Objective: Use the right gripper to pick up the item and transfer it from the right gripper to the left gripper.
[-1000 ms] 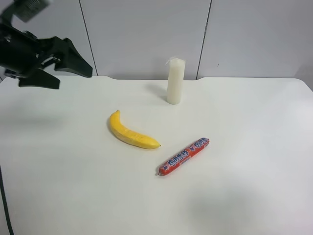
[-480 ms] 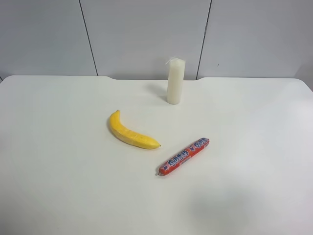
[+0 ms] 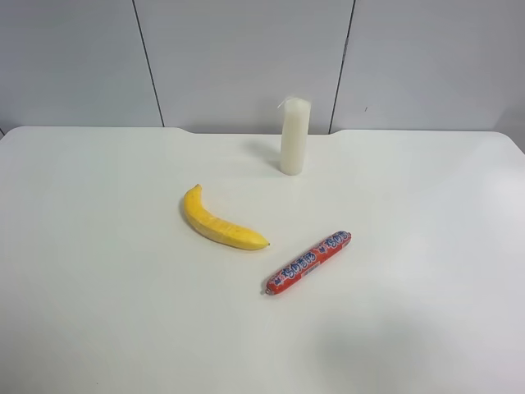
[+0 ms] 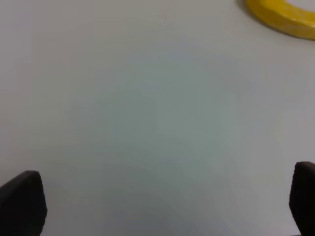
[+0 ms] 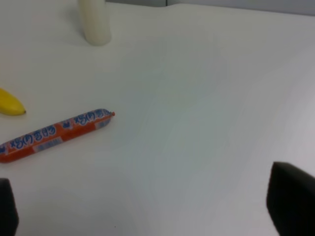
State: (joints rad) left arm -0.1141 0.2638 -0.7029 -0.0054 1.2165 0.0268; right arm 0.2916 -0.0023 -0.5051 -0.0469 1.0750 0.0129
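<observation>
Yellow and curved, the banana (image 3: 220, 222) lies untouched on the white table (image 3: 98, 279), left of the red sausage stick (image 3: 308, 262) and nearer than the upright white candle (image 3: 294, 136). Both wrist views show spread fingers: the right gripper (image 5: 147, 211) hovers near the sausage, the left gripper (image 4: 162, 206) over bare table beside the banana.

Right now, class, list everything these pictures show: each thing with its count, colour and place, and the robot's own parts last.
table: one, white, under everything.
banana: one, yellow, lying flat near the table's middle.
sausage stick: one, red wrapper with pale print, lying flat, apart from the banana's tip.
candle: one, white, upright near the table's far edge.
wall panels: grey, behind the table.
right gripper: one, black, fingertips wide apart, holding nothing.
left gripper: one, black, fingertips wide apart, holding nothing.
</observation>
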